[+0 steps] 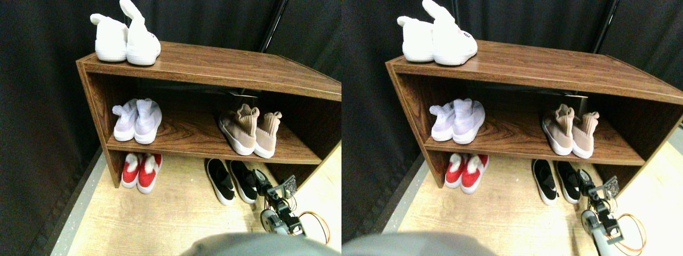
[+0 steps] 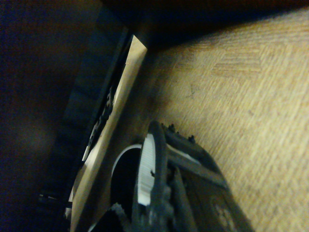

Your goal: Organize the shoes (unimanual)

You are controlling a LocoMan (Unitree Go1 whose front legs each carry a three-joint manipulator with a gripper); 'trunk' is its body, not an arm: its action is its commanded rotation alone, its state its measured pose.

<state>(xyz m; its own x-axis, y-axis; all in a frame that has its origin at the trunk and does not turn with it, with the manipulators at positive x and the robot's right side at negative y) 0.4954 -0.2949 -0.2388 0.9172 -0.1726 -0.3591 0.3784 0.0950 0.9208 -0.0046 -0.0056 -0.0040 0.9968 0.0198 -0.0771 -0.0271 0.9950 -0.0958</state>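
Sitting at far left on the rack [image 1: 213, 64]: white bunny slippers [image 1: 125, 40] on top, lavender sneakers [image 1: 137, 120] on the middle shelf, red slippers [image 1: 140, 170] on the floor [image 1: 176, 213] beneath. Resting paired further right on the middle shelf: tan sneakers [image 1: 249, 130]. Lying below on the floor, side by side: black slip-ons [image 1: 233, 180]. Hovering just beside the right slip-on's heel: right gripper [image 1: 265, 184], jaw state impossible to tell. Seemingly nudging that pair straight; next, probably pushing it gently inward without skewing it.
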